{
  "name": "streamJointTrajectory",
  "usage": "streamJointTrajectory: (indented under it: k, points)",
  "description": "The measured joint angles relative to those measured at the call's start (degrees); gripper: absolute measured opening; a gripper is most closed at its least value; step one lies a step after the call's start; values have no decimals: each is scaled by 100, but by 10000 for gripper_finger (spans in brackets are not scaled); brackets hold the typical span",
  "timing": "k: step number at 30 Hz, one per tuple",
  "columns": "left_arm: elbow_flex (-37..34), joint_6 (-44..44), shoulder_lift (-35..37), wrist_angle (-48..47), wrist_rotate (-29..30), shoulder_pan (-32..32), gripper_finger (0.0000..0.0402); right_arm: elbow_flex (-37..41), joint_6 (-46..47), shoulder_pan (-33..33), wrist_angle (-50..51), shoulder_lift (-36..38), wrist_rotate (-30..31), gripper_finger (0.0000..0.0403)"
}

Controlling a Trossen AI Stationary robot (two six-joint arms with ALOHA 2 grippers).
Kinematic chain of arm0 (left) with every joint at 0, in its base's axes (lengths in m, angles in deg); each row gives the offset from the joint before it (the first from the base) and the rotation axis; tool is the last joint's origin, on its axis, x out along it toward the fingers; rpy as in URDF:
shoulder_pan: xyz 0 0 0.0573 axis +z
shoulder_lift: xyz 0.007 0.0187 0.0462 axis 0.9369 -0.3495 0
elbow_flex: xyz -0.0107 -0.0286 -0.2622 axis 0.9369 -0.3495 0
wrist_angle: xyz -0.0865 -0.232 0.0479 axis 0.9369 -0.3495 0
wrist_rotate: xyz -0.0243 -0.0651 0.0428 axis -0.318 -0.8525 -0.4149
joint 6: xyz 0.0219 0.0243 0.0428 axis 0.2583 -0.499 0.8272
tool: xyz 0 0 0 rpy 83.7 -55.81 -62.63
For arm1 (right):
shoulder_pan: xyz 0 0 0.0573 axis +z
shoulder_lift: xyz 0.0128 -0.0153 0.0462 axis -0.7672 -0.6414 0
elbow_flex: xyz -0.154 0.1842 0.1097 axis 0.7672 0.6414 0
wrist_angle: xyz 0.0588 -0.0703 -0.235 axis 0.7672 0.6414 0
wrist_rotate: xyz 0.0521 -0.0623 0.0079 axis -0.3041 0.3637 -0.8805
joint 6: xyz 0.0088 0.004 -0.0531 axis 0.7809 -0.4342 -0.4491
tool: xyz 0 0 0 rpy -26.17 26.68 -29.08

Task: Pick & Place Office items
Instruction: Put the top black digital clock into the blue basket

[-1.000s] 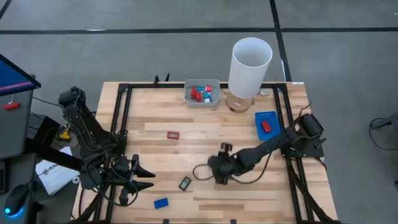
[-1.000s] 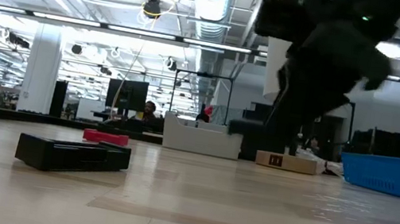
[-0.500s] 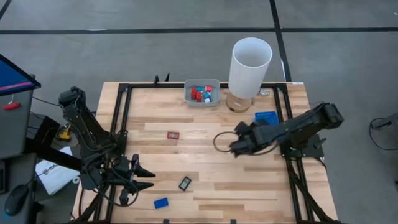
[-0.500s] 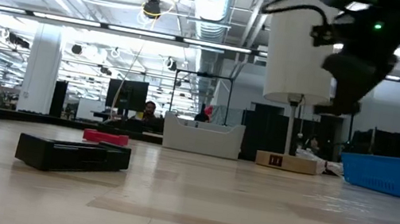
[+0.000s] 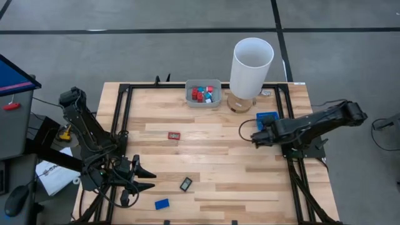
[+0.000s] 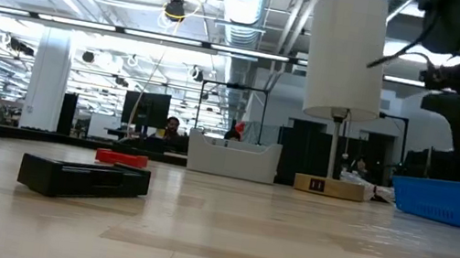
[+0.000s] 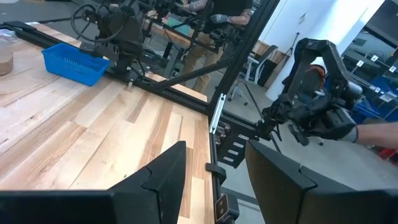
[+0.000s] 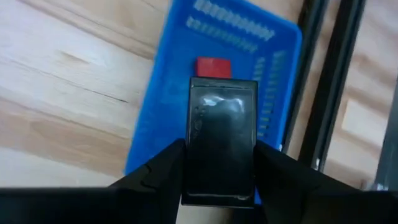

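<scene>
right gripper (image 8: 217, 186) clamps 1 black framed rectangle (image 8: 222, 140) | left gripper (image 7: 211, 180) apart | table: 1 red rectangle (image 5: 174, 135), 1 blue block (image 5: 162, 204)

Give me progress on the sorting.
Done: a red piece lies in the blue tray; several more fill the grey tray. In hand: the right hand holds a black rectangle above the blue tray. Left: three pieces on the table; left hand idle.
</scene>
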Motion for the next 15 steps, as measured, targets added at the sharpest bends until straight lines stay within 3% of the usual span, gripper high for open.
streamJointTrajectory:
  k: [9,15]
  points:
    - [0,0,-2,0,-1,0,163,291,57,-464,-105,281,17,147]
    - [1,-23,0,6,10,0,163,291,-239,-936,-303,193,157,190]
